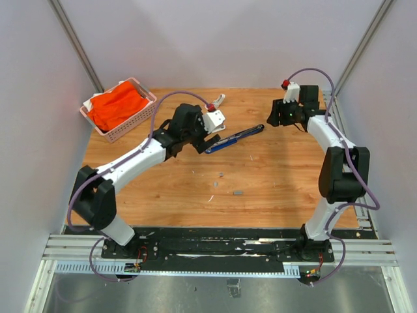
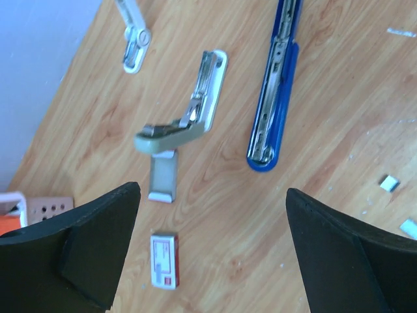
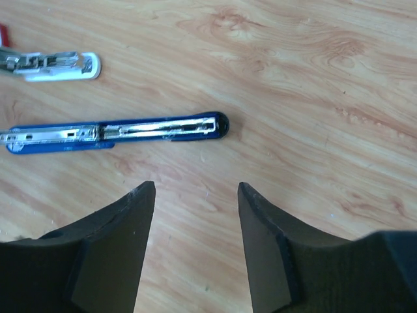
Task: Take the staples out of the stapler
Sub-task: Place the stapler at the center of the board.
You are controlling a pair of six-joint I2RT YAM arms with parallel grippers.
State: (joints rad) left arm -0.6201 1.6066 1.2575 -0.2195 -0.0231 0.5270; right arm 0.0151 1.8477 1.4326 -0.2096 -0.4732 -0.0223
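- Stapler (image 1: 234, 139) lies flat and wide open on the table (image 1: 163, 189). It sits a bit toward 12 o'clock from the middle and runs from 8 o'clock to 2 o'clock.
- Staples (image 1: 238, 193), a tiny grey bar, lie on the wood at 6 o'clock from it, well apart.
- I think the job now is to check that the long silver slot is empty. Look well, lift straight up, and do not bump the stapler.
- Left hand (image 2: 212, 190) hangs by the blue end at 8 o'clock. Its fingers are spread very wide and hold nothing.
- Right hand (image 3: 195, 187) hangs near the black end at 2 o'clock. It is partly open and empty too.
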